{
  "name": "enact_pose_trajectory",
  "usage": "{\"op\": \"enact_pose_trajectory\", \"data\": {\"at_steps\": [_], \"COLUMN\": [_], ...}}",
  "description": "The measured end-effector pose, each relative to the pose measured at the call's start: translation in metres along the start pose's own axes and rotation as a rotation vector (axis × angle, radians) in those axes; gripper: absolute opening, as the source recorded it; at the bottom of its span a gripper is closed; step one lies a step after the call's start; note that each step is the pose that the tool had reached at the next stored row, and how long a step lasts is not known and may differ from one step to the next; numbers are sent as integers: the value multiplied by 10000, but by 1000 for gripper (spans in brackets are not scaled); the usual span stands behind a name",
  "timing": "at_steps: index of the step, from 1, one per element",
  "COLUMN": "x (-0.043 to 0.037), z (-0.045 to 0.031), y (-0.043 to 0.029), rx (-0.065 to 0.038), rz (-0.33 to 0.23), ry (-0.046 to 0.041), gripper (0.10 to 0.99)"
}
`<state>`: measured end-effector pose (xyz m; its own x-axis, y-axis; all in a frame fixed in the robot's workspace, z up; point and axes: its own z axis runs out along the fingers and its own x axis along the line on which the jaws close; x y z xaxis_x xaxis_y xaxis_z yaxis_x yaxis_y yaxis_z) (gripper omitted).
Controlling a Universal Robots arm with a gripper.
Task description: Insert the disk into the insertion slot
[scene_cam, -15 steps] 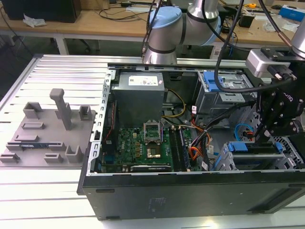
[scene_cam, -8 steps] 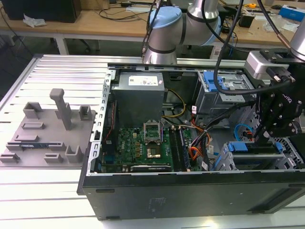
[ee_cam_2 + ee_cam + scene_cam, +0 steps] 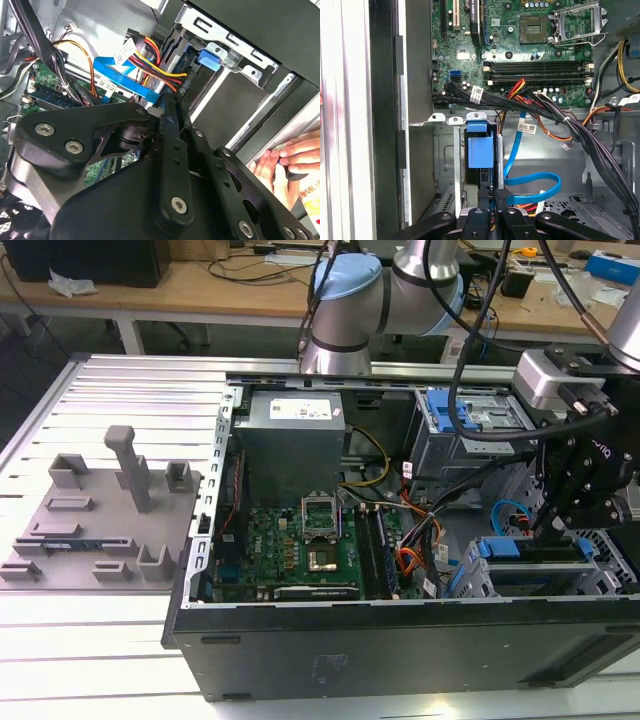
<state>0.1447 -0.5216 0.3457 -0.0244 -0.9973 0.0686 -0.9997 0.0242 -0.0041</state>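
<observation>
The disk (image 3: 480, 150) stands on edge inside the insertion slot (image 3: 457, 165), a narrow bay of the grey drive cage (image 3: 560, 575). Its bright blue carrier handle (image 3: 498, 548) shows at the end nearest the motherboard. The same blue handle (image 3: 209, 56) appears beside the cage's metal tabs in the second wrist view. My gripper (image 3: 493, 194) hangs directly over the disk's other end, fingers (image 3: 170, 112) nearly closed, most likely on something between them. In the exterior view the gripper (image 3: 553, 528) sits low over the cage, at the case's right. I cannot tell whether its tips touch the disk.
A blue data cable (image 3: 532, 182) and bundled black and coloured wires (image 3: 560, 117) run beside the cage. The motherboard (image 3: 300, 550) and power supply (image 3: 290, 440) fill the case's left. A larger silver cage with blue parts (image 3: 470, 415) stands behind. A person's hand (image 3: 280, 162) rests outside the case wall.
</observation>
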Motion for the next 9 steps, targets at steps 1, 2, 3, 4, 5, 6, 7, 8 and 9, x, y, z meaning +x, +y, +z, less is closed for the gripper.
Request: {"op": "enact_pose_trajectory", "data": {"at_steps": [1,2,3,4,5,6,7,8,9], "x": [0,0,-1,-1,-1,-1,-2,-2,-2], "z": [3,5,8,12,15,20,23,26,32], "y": [0,0,0,0,0,0,0,0,0], "rx": [0,1,1,1,2,1,2,2,3], "rz": [0,-2,-4,-8,-11,-19,-26,-34,-46], "ry": [0,2,1,0,-1,0,0,0,-1], "gripper": [161,161,161,161,161,161,161,161,161]}}
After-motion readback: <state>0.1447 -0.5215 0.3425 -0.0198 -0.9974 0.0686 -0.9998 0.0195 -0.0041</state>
